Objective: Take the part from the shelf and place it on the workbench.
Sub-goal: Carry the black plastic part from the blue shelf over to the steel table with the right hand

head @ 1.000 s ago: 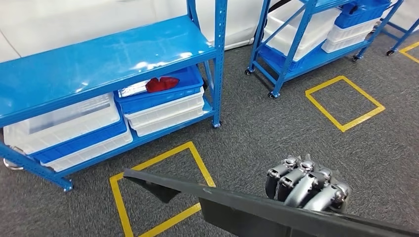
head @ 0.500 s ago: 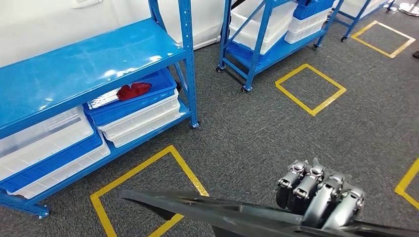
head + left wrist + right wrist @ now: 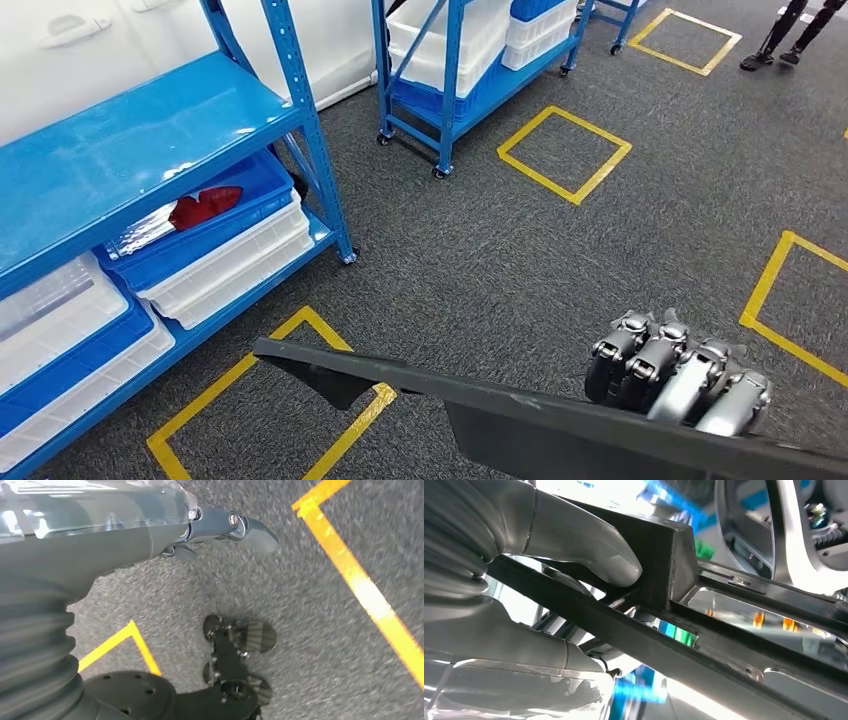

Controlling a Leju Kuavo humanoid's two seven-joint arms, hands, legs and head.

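Head view shows the part point(image 3: 520, 415), a long dark panel, already off the shelf point(image 3: 120, 150) and carried low in front of the robot, the right hand point(image 3: 680, 380) gripping it with curled fingers. Left hand point(image 3: 220, 527): finger state unclear. No workbench visible, so placing remains.

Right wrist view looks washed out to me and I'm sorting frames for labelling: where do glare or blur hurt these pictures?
Right wrist view: blown-out white behind the long black plastic part, blue streaks smeared. Left wrist view: grey carpet motion-blurred. Head view: sharp, with glare patches on the glossy blue metal shelf.
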